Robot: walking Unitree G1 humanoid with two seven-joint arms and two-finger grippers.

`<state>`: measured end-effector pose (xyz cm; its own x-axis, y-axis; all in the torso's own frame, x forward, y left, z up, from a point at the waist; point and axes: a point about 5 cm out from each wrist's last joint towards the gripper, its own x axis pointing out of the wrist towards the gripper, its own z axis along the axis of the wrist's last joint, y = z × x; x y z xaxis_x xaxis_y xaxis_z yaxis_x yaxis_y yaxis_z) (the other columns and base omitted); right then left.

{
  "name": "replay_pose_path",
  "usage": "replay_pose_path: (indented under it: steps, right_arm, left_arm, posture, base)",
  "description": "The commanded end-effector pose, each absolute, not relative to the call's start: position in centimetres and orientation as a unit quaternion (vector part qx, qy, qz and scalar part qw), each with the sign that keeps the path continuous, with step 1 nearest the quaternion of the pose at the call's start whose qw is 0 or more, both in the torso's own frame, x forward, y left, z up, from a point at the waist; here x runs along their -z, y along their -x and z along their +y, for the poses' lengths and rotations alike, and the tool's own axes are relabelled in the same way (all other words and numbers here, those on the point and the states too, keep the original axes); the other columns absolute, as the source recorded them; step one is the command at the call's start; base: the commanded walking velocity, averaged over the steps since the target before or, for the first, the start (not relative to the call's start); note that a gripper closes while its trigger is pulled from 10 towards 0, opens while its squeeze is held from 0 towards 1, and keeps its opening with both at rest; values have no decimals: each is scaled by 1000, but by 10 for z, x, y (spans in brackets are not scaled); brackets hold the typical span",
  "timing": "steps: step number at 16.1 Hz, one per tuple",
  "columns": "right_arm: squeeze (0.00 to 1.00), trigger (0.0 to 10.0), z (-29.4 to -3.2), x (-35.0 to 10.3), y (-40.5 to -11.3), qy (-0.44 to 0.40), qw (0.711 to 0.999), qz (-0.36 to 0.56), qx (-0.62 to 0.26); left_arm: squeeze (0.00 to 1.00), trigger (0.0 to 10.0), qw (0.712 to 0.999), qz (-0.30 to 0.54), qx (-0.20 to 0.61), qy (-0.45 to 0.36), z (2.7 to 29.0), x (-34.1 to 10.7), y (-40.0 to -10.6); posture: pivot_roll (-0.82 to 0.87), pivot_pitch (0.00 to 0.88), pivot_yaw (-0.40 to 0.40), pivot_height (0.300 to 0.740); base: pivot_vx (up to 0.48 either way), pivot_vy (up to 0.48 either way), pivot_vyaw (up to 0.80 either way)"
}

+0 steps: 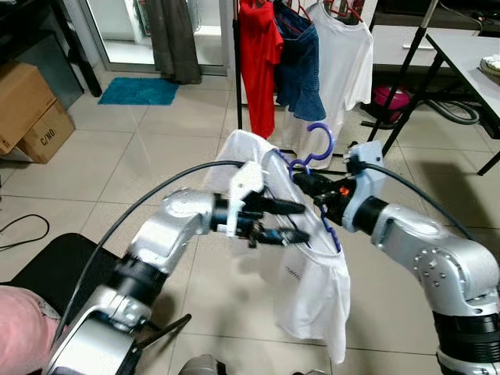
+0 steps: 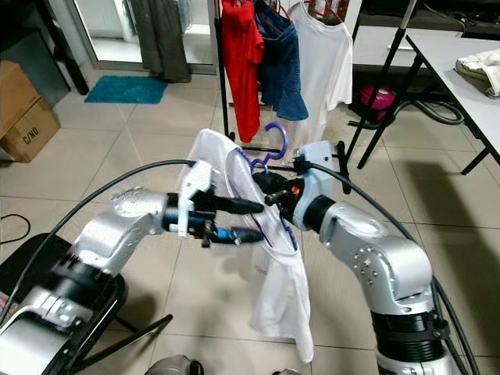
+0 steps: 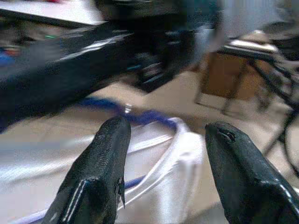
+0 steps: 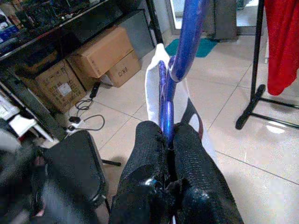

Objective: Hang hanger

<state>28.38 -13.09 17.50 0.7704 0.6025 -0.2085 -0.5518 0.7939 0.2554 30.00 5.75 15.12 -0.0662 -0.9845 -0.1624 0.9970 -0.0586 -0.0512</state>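
Hanging in mid-air before the robot, a purple plastic hanger (image 1: 319,152) carrying a white T-shirt (image 1: 312,281) is held by the right claw (image 4: 168,140), whose two black fingers are pinched tight on the hanger's neck just below the hook. The hook is pointed upward and curls toward the clothes rack (image 1: 237,70) beyond, while the hanger's long axis is seen to run roughly from the robot's left to its right, tilted down toward the right, with the shirt draped below it. The left claw (image 1: 293,221) is kept spread wide, its fingers held in front of the shirt's fabric beside the hanger's near shoulder. A pale tiled floor (image 1: 156,156) is seen beneath. On the rack a red garment (image 1: 258,55), a blue denim garment (image 1: 301,62) and a white shirt (image 1: 348,55) are hung. Cardboard boxes (image 1: 31,109) and a blue mat (image 1: 139,91) are placed at the robot's left, a tabletop (image 1: 469,55) at its right.
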Motion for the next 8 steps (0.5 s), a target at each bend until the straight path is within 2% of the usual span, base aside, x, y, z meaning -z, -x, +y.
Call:
replay_pose_path:
  steps: [1, 4, 6, 7, 8]
  right_arm:
    - [0, 10000, -127, -185, -286, -80, 939, 126, -311]
    - [0, 10000, -122, -183, -291, -78, 942, 133, -298]
    - [0, 10000, -120, -184, -293, -78, 943, 131, -296]
    - [0, 10000, -119, -186, -294, -80, 942, 128, -300]
    - [0, 10000, -118, -187, -294, -81, 941, 126, -302]
  left_arm:
    - [0, 10000, 660, 77, 745, -61, 50, -151, -298]
    - [0, 10000, 613, 95, 779, -91, 37, -141, -289]
    - [0, 9647, 616, 101, 771, -128, 36, -130, -289]
    - [0, 9059, 631, 94, 756, -149, 35, -125, -292]
    - [0, 9059, 633, 91, 753, -155, 35, -123, -293]
  posture:
    - [32, 38, 55, 740]
    - [23, 42, 66, 740]
    - [22, 44, 66, 740]
    - [22, 45, 65, 740]
    - [20, 46, 64, 740]
  base:
    - [0, 0, 0]
    - [0, 0, 0]
    - [0, 0, 0]
    - [0, 0, 0]
    - [0, 0, 0]
